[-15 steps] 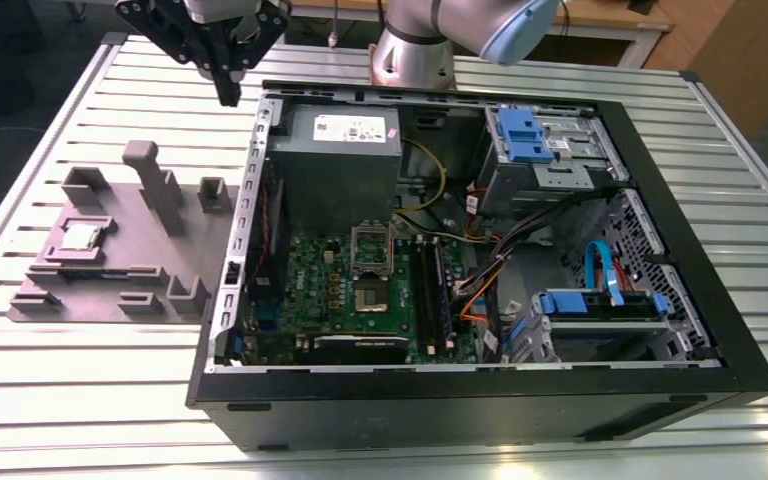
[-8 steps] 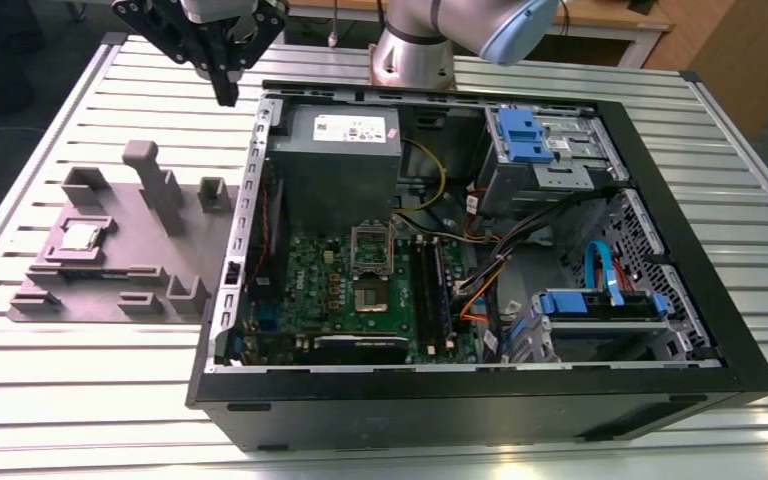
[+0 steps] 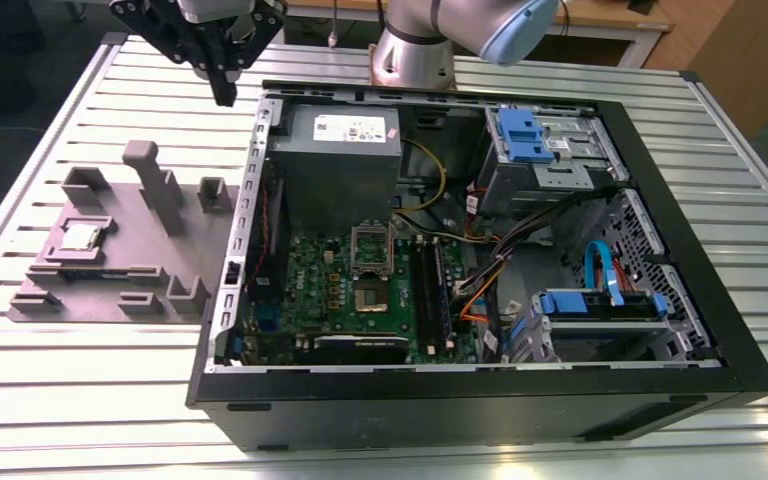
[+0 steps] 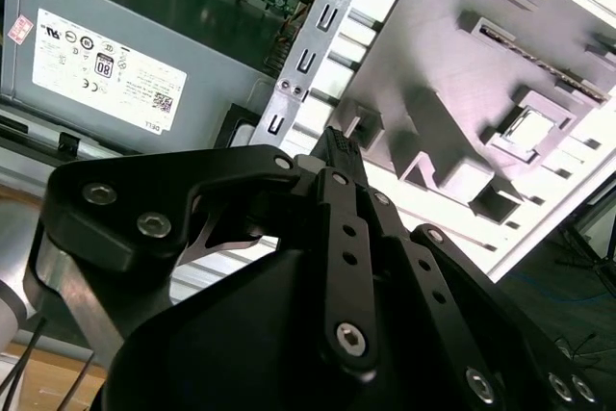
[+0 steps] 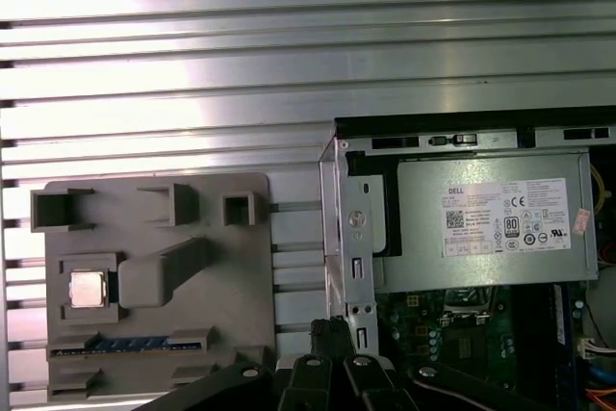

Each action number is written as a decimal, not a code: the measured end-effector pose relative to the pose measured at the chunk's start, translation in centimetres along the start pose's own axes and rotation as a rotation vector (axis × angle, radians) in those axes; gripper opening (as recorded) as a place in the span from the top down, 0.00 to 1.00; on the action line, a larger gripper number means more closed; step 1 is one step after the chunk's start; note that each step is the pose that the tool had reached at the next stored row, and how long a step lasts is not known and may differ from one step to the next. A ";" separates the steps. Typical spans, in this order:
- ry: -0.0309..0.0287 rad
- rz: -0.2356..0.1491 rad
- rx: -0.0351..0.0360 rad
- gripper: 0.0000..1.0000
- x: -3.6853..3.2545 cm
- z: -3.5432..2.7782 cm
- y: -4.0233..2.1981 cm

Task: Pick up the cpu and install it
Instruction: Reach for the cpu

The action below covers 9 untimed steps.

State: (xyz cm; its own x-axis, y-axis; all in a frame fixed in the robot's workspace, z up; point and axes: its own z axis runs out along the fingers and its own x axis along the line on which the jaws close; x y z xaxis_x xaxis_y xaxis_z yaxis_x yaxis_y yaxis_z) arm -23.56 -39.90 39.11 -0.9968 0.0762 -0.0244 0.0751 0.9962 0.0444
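Slatted metal desk (image 3: pixel 77 400), one grey tray (image 3: pixel 137 252) holding one cpu (image 3: pixel 83 236), one open computer case (image 3: pixel 491 408) beside it, one tool (image 3: pixel 225 93) above, pressed together, empty.

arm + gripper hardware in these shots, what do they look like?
The arm is silver-grey tube with a pale blue joint cap. The gripper is matte black: flat linkage plates pinned with silver hex screws, narrowing to slim black fingers.

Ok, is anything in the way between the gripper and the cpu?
Nothing covers the cpu; its top lies open in the grey holder. The holder's tall post rises beside it, on the side toward the raised gripper, so a low sideways approach could hit it.
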 end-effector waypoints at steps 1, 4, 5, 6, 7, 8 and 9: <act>0.0000 0.000 0.0000 0.90 0.03 0.00 0.00; 0.0000 0.000 0.0000 0.90 0.19 0.00 -0.01; 0.0000 0.000 0.0000 0.90 0.21 0.00 -0.01; 0.0000 0.000 0.0000 0.90 0.23 0.00 -0.02; 0.0000 0.000 0.0000 0.90 0.25 0.00 -0.02; 0.0000 0.000 0.0000 0.90 0.27 0.00 -0.02; 0.0000 0.000 0.0000 0.90 0.32 0.00 -0.02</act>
State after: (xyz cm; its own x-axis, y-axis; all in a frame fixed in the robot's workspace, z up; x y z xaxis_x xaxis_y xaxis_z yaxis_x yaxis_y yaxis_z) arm -23.88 -39.89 39.10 -0.9968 0.0762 -0.0244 0.0751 0.9962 0.0443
